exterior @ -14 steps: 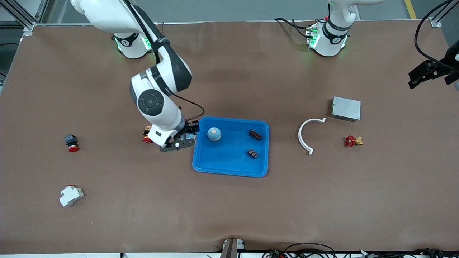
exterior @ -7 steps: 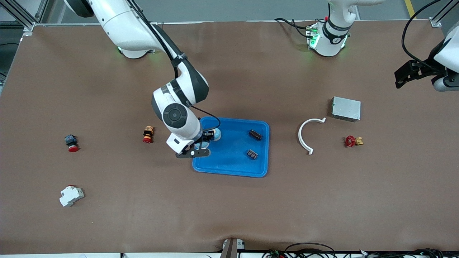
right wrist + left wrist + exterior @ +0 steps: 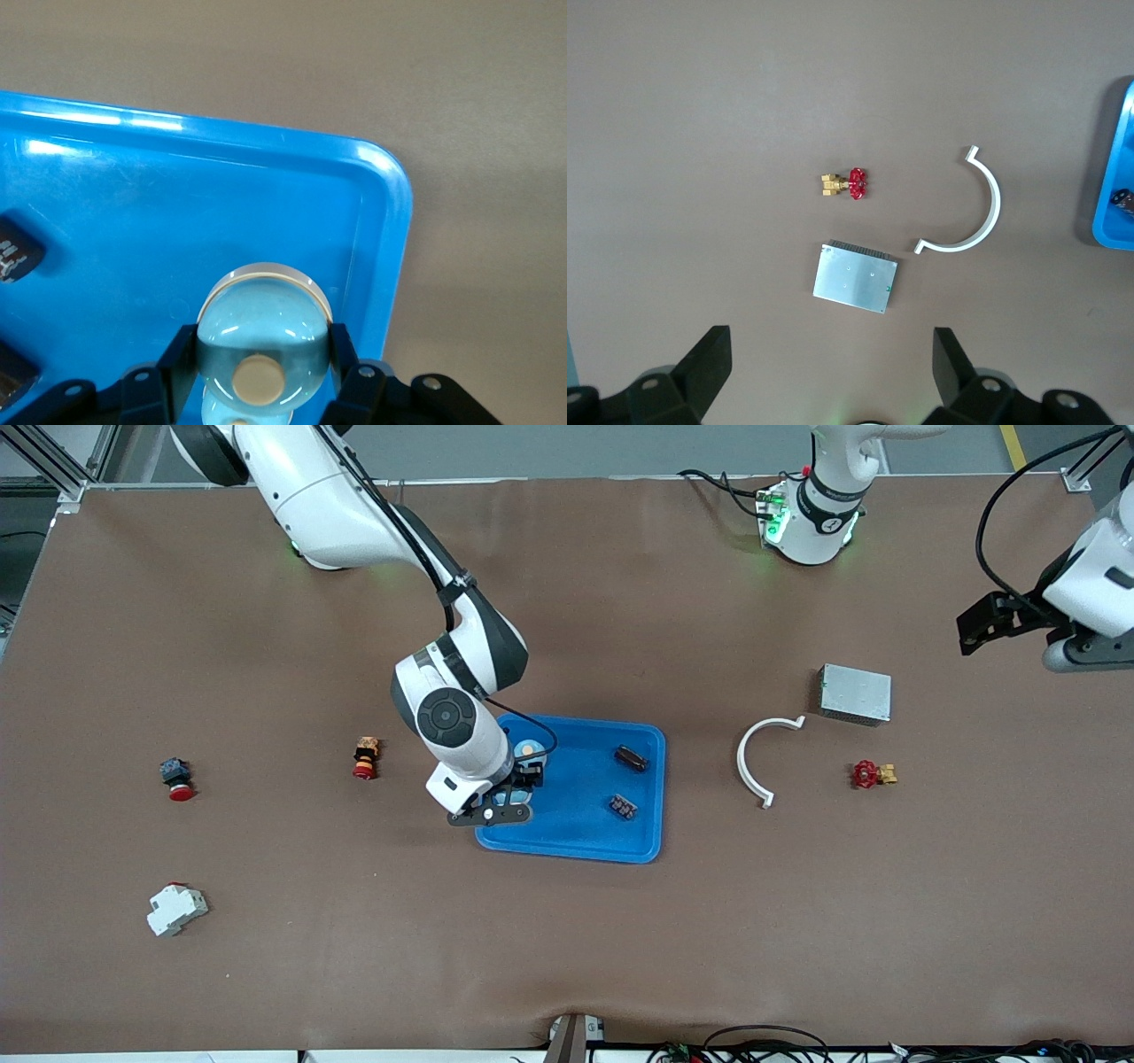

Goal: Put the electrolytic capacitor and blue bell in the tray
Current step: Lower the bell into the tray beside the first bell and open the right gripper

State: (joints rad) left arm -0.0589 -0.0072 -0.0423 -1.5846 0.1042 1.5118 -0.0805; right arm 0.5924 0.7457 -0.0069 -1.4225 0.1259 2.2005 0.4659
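The blue bell (image 3: 530, 749), a pale blue dome with a tan knob, is held over the bright blue tray (image 3: 580, 828), at the corner toward the right arm's end. My right gripper (image 3: 528, 771) is shut on the bell; in the right wrist view its black fingers (image 3: 182, 354) press both sides of the bell (image 3: 264, 341) above the tray's floor (image 3: 221, 204). A dark cylinder, the electrolytic capacitor (image 3: 631, 758), lies in the tray. My left gripper (image 3: 979, 627) waits open and empty, up over the table's left-arm end (image 3: 833, 372).
A second small dark part (image 3: 623, 807) lies in the tray. A white curved clip (image 3: 753, 766), silver box (image 3: 855, 693) and red valve (image 3: 866, 774) lie toward the left arm's end. Two red-capped buttons (image 3: 364, 757) (image 3: 175, 778) and a white breaker (image 3: 175, 909) lie toward the right arm's end.
My right gripper moved from beside the tray to over it, carrying the blue bell. The left arm drifted farther into view at the table's end.
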